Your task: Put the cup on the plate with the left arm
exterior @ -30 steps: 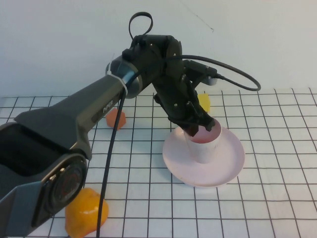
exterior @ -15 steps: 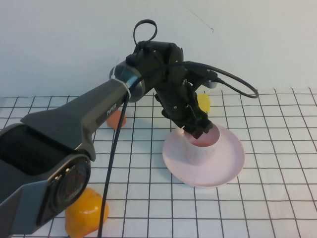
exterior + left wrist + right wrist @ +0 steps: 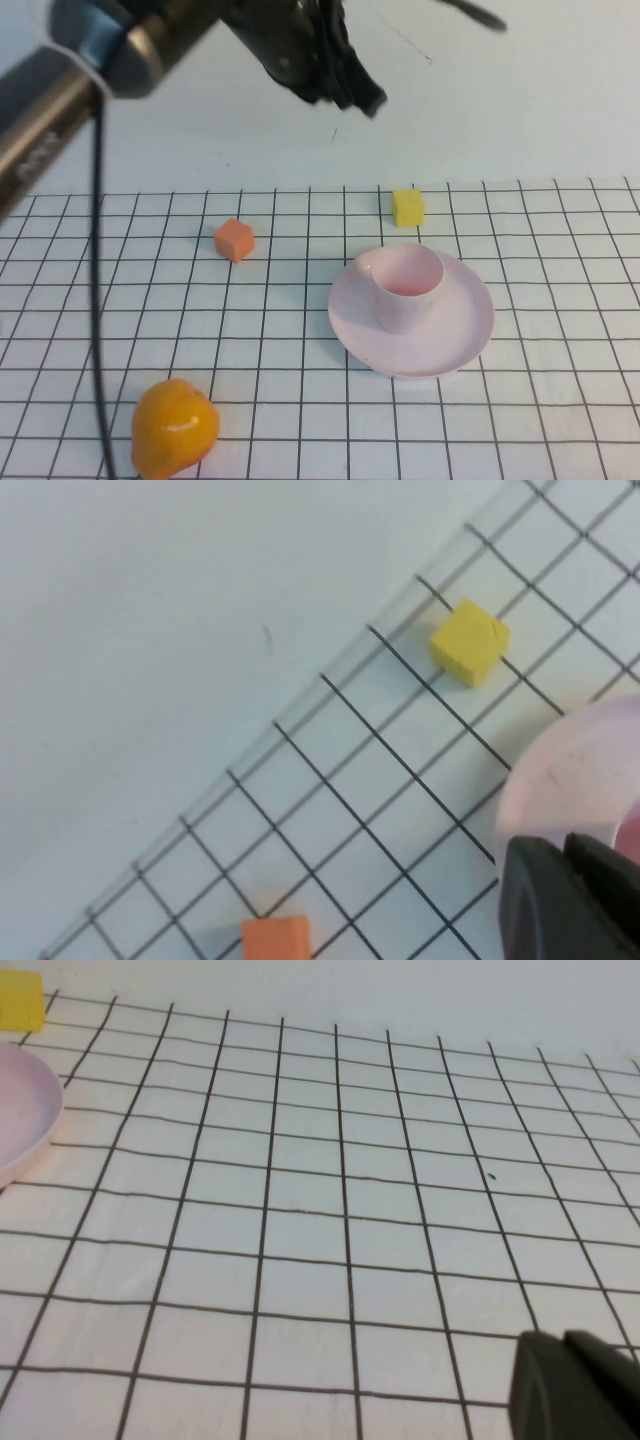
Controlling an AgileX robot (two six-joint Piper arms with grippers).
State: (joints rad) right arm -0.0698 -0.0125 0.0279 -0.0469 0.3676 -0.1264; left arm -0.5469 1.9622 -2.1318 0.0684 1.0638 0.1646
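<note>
Cup (image 3: pixel 408 288) upright on plate (image 3: pixel 462 340) — left gripper (image 3: pixel 365 98) above, right gripper (image 3: pixel 575 1385) parked.

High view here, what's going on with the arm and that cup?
The cup stands upright on the plate, and nothing is touching it. The left gripper is high above the table, well clear of the cup and holding nothing; its jaws are nearly shut. The right gripper shows only in its own wrist view, low over bare grid cloth beside the plate. A yellow cube, an orange cube and an orange fruit lie on the table, apart from the plate.
</note>
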